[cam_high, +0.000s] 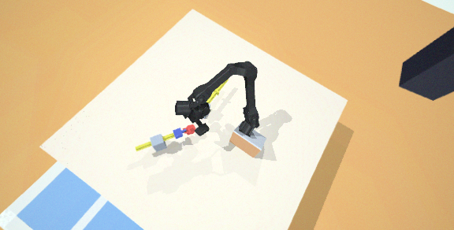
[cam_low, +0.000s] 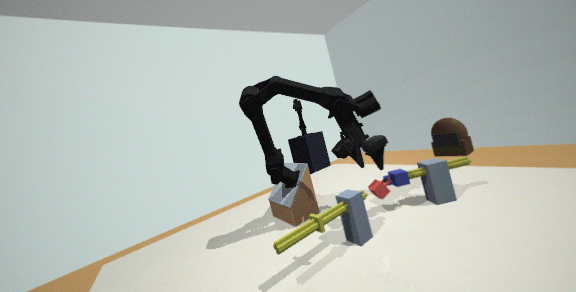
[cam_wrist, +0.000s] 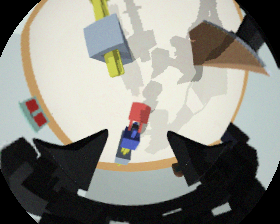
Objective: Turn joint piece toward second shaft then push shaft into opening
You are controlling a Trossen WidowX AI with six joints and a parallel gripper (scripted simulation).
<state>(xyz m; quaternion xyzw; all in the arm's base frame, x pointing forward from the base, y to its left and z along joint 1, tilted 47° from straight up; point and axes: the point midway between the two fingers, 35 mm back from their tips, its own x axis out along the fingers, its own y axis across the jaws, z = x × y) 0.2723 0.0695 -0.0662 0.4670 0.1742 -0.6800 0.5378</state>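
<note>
The red square joint piece (cam_high: 190,129) (cam_low: 379,189) (cam_wrist: 139,114) hangs from a blue hinge part (cam_high: 178,133) (cam_low: 399,177) (cam_wrist: 131,141) on the first yellow shaft (cam_high: 143,146) (cam_low: 460,163), which is held in a grey block (cam_high: 158,142) (cam_low: 439,183). The piece tilts downward, off the second shaft's line; its opening is not clearly visible. The second yellow shaft (cam_low: 295,236) (cam_wrist: 114,65) runs through another grey block (cam_low: 356,223) (cam_wrist: 105,40), its tip short of the red piece. My gripper (cam_low: 372,168) (cam_wrist: 139,133) is open and empty, just above the joint piece, fingers pointing down.
The second shaft has a yellow collar (cam_low: 318,222) outside its block. The arm's wedge-shaped base (cam_high: 246,144) (cam_low: 295,208) (cam_wrist: 216,50) stands on the pale table. A dark box (cam_high: 429,65) (cam_low: 310,152) and a brown domed object (cam_low: 450,130) are farther off.
</note>
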